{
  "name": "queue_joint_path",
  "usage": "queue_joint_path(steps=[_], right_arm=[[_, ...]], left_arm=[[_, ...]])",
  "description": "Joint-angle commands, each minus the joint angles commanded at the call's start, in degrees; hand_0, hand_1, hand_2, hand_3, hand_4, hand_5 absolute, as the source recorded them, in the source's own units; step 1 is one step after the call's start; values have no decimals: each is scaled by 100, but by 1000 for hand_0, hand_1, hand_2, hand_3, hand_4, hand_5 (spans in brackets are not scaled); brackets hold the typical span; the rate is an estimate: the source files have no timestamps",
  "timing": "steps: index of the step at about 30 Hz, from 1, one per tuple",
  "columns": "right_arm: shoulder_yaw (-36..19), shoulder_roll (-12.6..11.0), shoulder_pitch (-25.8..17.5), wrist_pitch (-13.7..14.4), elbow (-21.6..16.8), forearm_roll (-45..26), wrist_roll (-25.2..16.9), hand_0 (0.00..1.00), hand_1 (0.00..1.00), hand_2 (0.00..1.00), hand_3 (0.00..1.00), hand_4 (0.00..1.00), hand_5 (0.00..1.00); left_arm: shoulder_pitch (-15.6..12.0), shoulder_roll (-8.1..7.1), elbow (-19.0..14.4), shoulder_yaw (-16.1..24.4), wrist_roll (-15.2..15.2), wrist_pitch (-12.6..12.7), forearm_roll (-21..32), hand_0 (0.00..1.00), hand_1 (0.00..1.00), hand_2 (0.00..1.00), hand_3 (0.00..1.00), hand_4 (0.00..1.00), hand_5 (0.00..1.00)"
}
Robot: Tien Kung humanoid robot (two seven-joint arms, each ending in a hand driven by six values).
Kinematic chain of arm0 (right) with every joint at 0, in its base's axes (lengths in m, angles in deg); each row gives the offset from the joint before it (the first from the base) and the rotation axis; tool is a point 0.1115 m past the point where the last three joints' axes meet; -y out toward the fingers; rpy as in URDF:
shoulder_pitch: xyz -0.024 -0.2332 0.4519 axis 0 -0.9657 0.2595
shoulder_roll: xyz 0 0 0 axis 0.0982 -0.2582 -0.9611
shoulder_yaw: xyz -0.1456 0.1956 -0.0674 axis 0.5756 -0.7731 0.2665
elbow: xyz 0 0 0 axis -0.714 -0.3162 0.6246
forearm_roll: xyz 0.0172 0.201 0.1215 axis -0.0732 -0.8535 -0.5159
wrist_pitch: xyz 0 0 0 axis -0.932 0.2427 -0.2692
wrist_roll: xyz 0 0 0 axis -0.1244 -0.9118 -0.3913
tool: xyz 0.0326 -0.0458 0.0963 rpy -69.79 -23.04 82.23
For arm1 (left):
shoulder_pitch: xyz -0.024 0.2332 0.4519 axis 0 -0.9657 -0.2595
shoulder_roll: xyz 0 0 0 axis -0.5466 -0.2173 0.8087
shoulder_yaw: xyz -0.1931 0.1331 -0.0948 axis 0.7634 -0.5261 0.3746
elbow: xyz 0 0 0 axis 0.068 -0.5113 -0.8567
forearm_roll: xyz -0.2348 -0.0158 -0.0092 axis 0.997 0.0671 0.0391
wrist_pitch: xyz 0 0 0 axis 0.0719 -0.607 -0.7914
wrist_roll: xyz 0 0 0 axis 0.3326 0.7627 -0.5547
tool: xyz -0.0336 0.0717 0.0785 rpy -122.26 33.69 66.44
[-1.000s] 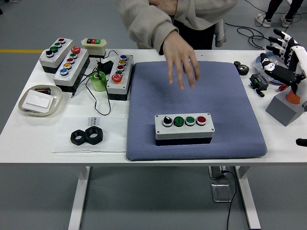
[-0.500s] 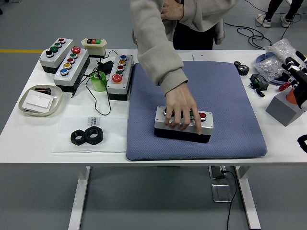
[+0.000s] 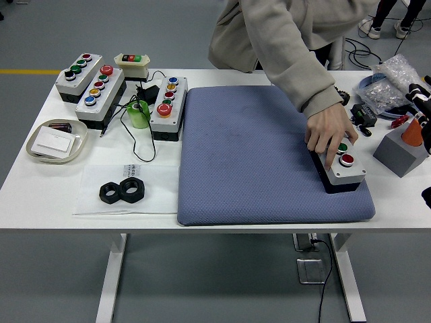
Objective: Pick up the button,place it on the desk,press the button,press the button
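Note:
A grey button box (image 3: 343, 172) with a green button (image 3: 342, 147) and a red button (image 3: 347, 159) showing lies turned at the right end of the blue mat (image 3: 249, 155). A person's hand (image 3: 326, 134) rests on top of the box and covers its far half; the person leans in from the far side. My right hand (image 3: 419, 101) shows only as a sliver at the right edge, well apart from the box. My left arm is out of view.
Three more button boxes (image 3: 101, 91) and a small switch box (image 3: 132, 62) stand at the far left, with a green tape roll (image 3: 139, 114). A tray (image 3: 57, 140) and black nuts (image 3: 122, 191) lie at the left. A grey block (image 3: 399, 153) with an orange cone (image 3: 412, 132) stands at the right.
The person's hand came down on the button box at the mat's middle and has slid it to the mat's right end, turning it. My right hand drew back toward the right edge.

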Motion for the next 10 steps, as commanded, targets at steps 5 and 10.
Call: queue_joint_path(steps=[5, 10], right_arm=[[-4, 0, -4, -10, 34, 37, 33, 929, 825, 907, 904, 660, 191], [-7, 2, 7, -9, 41, 40, 44, 940, 826, 905, 910, 670, 177]], left_arm=[[8, -1, 0, -13, -9, 2, 16, 738, 775, 847, 761, 528, 998], [13, -1, 0, -17, -14, 4, 23, 738, 775, 847, 761, 528, 998]])
